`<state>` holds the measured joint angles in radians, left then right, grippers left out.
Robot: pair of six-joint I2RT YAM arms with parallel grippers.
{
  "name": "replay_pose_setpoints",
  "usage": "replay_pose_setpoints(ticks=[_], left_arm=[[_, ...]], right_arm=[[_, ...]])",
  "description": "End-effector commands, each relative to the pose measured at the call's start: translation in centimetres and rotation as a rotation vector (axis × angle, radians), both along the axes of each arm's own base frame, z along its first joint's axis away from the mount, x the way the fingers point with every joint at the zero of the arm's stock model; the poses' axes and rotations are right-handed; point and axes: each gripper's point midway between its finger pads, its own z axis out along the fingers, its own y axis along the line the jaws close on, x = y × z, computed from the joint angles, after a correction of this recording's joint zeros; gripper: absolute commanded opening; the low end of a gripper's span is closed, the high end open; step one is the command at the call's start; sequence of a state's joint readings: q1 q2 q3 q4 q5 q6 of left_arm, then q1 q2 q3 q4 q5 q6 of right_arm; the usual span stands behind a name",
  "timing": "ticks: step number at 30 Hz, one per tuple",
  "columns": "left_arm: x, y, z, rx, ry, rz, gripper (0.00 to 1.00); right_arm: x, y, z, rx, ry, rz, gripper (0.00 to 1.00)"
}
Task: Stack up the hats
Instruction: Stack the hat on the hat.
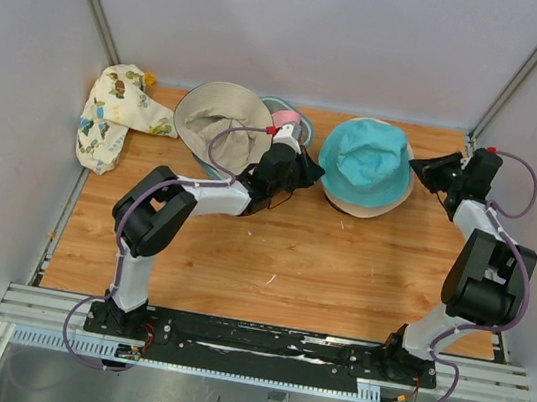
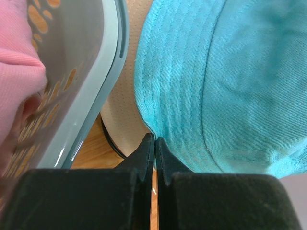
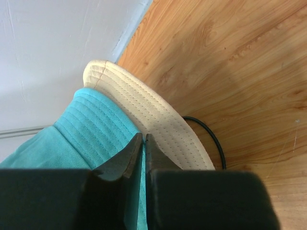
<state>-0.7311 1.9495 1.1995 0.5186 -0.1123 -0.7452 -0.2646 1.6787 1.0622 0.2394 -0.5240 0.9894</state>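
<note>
A: The wooden table (image 1: 289, 265) carries a teal hat (image 1: 366, 160) sitting on a beige hat (image 1: 373, 210), back right of centre.

B: And the left gripper (image 2: 154, 140)?

A: Its jaws are pressed together at the teal brim's edge; whether they pinch cloth cannot be told. The right gripper (image 3: 142, 139) is closed to a slit at the opposite brim. A tan hat (image 1: 222, 118) lies partly over the basket (image 2: 108, 62).

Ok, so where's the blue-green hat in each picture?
Top view: the teal hat is at the far side, right of middle.
Left wrist view: the teal hat fills the right half.
Right wrist view: the teal hat is at the lower left.
Shared landmark: the beige hat brim peeking out from under it in all three.
</note>
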Motion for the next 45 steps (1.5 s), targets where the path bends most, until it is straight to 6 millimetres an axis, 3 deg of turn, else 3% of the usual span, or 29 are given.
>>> replay_pose_setpoints(ticks=[1,9,15,25,27,31,36,45], left_arm=[[-0.8,-0.4,-1.8,0.047,0.022,-0.028,0.01],[-0.8,-0.3,-1.7,0.057,0.019,-0.026,0.01],[-0.7,-0.4,-1.6,0.06,0.017,-0.029,0.0],[-0.6,-1.2,-2.0,0.068,0.025,-0.05,0.01],[-0.6,-1.2,-2.0,0.072,0.024,-0.051,0.01],[-0.4,-1.2,-1.9,0.077,0.02,-0.049,0.01],[-0.3,-1.2,-1.9,0.087,0.017,-0.047,0.01],[-0.2,-1.1,-2.2,0.102,0.02,-0.045,0.01]], right_arm=[[0.4,0.7,0.4,-0.01,-0.023,0.02,0.07],[0.1,1.3,1.9,0.03,-0.076,0.038,0.45],[0.3,1.7,2.0,0.051,-0.09,0.06,0.5],[0.7,2.9,0.3,0.088,-0.085,0.107,0.27],[0.7,3.0,0.0,0.091,-0.079,0.112,0.28],[0.5,3.1,-0.6,0.092,-0.077,0.117,0.4],[0.5,3.4,-0.7,0.11,-0.098,0.124,0.4],[0.3,3.4,-1.4,0.112,-0.086,0.128,0.01]])
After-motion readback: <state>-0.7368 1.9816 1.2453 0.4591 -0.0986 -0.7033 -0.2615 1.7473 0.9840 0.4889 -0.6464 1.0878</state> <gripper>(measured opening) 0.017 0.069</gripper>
